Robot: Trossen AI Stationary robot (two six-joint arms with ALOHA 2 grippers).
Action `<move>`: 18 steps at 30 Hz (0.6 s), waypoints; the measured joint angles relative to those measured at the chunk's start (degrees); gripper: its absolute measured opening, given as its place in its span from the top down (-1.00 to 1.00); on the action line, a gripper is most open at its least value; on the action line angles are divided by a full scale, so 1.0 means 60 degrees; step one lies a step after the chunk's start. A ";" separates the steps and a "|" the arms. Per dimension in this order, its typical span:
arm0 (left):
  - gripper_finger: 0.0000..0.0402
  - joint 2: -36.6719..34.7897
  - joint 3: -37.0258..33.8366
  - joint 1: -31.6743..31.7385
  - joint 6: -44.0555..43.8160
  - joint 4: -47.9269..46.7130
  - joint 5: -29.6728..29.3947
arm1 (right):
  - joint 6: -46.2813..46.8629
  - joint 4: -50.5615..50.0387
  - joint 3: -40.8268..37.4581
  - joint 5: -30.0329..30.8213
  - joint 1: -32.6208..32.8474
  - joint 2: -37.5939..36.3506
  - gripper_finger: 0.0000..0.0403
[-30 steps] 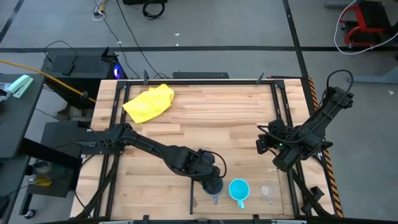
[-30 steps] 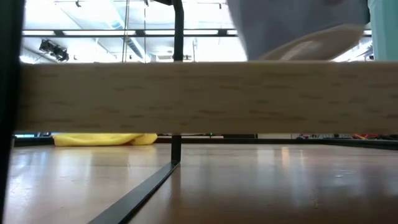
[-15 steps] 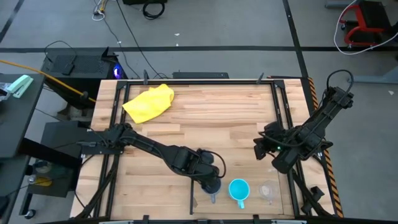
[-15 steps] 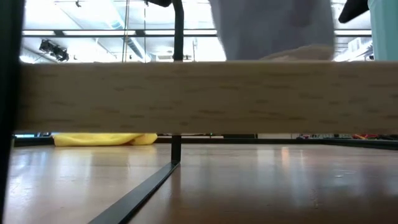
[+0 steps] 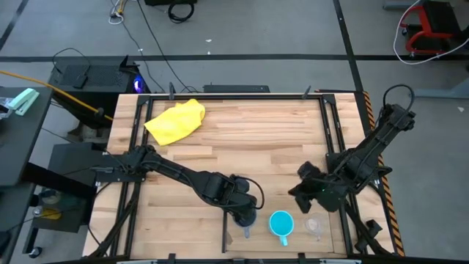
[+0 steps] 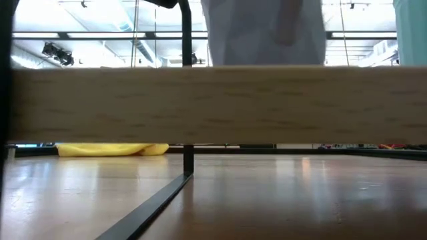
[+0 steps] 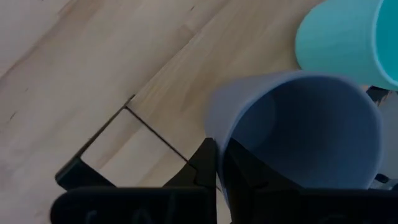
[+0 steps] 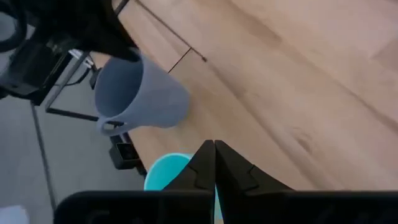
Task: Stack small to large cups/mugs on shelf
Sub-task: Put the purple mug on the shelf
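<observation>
So I'm seeing the left gripper (image 5: 248,220) clamping the grey-blue mug (image 8: 142,93) by its rim, low center of the high view. The right gripper (image 5: 302,192) is hovering fully closed and empty near the cyan mug (image 5: 281,223), lower right.

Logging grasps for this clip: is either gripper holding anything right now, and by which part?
The left gripper is shut on the grey-blue mug, pinching its rim wall. The right gripper is shut and holds nothing.

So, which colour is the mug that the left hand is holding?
Grey-blue mug, gripped by the left hand; the right wrist view shows it best.
</observation>
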 joint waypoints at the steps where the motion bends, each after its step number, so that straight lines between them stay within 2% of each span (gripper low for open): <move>1: 0.92 0.0000 0.0000 0.0002 0.0000 -0.0064 0.0002 | -0.0127 0.0180 0.0000 -0.0123 -0.0056 0.0148 0.96; 8: 0.92 0.0224 0.0007 0.0002 0.0160 0.0078 0.0173 | -0.1580 0.2148 0.0000 -0.0729 -0.0637 0.1133 0.85; 18: 0.92 0.0266 0.0007 -0.0002 0.0183 0.0270 0.0140 | -0.1826 0.2472 0.0000 -0.1117 -0.0892 0.1690 0.73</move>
